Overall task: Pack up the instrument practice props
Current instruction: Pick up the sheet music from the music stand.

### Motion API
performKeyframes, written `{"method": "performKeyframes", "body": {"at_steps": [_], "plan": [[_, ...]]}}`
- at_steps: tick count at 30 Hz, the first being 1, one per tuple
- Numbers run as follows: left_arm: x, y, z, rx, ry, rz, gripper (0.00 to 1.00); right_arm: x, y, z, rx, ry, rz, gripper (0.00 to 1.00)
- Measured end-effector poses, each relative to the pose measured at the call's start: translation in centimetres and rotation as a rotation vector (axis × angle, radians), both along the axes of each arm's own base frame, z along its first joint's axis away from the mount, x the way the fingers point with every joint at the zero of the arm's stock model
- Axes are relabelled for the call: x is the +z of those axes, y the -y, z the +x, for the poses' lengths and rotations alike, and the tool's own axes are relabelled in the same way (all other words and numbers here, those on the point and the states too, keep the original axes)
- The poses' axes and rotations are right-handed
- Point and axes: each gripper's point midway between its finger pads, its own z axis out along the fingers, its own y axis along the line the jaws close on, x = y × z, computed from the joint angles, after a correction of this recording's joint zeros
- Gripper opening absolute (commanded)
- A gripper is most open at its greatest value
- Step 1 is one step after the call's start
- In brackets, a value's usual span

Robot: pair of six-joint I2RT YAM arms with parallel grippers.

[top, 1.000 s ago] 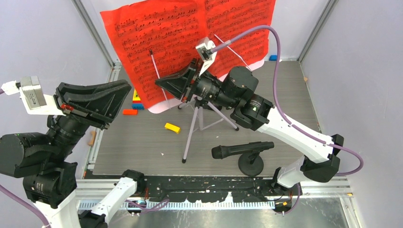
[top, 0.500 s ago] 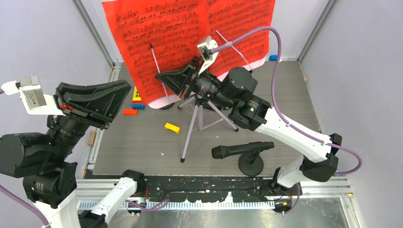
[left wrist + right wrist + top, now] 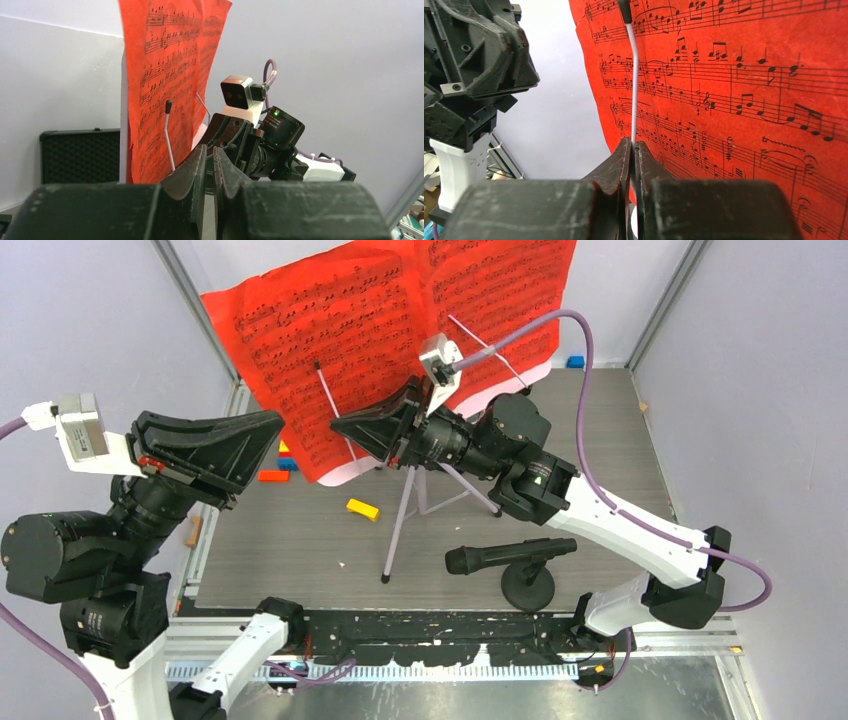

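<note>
While right tool (image 3: 632, 142) clamps the music rack (image 3: 400, 520), tilting it, left tool (image 3: 210, 150) nearly closes.

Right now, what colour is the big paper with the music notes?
The sheet-music pages are bright red with black notes, clearest in the right wrist view.

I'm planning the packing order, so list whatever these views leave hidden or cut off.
- Music rack: top view, red sheet-music pages cover all but a white lower edge.
- Tripod top: top view, the right arm lies over it.
- Black case: left wrist view, cut off by the pages and the left pincer; contents unseen.
- Toy blocks at the left: top view, partly under the pages.
</note>
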Motion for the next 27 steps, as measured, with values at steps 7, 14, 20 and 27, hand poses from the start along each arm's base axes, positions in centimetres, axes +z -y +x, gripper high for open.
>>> {"method": "performKeyframes", "body": {"at_steps": [7,14,20,27], "plan": [[-0.6,0.3,0.1,-0.025,-0.023,-0.004,0.09,-0.1,0.9,-0.8,0.025,0.015,0.011,0.00],[-0.8,0.3,-0.2,-0.027,-0.024,-0.010,0.00,-0.1,1.3,-1.0,0.025,0.019,0.017,0.00],[-0.8,0.3,-0.1,-0.028,-0.028,-0.011,0.00,-0.1,1.2,-1.0,0.025,0.020,0.019,0.00],[-1.3,0.4,0.3,-0.028,-0.041,-0.007,0.00,-0.1,1.2,-1.0,0.025,0.021,0.021,0.00]]}}
